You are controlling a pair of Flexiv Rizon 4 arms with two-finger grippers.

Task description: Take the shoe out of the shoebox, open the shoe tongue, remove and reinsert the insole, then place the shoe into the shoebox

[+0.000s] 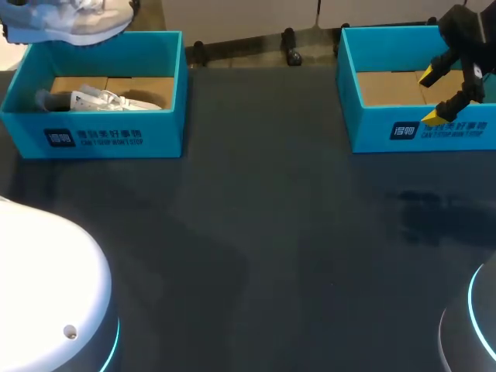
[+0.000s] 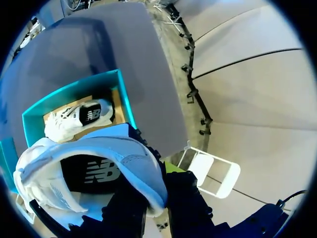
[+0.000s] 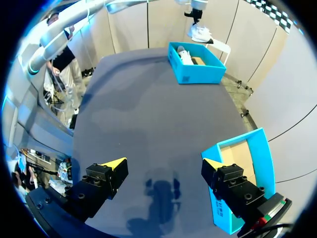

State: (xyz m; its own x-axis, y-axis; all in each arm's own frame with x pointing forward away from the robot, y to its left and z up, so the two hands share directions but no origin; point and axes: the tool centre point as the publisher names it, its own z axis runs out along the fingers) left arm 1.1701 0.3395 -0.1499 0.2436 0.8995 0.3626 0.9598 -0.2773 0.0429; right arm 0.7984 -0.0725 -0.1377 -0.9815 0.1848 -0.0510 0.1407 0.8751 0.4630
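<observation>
- Head view: the teal cardboard left box (image 1: 93,136), dark print on its front, stands at the table's (image 1: 263,232) far left corner. A white mesh shoe (image 1: 77,19) hangs above it, and a second shoe (image 1: 101,99) lies inside. The right gripper (image 1: 434,97) hovers over the right box (image 1: 380,132).
- Left wrist view: the left gripper (image 2: 158,208) is clamped on the shoe, which shows a black patch with a white logo.
- Right wrist view: the yellow wedge tips are spread wide.

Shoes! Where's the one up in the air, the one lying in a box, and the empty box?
lifted shoe (image 2: 133,163): left wrist view, its pale side.
shoe in the box (image 1: 102,99): head view, its white middle.
empty box (image 1: 372,132): head view, front wall.
</observation>
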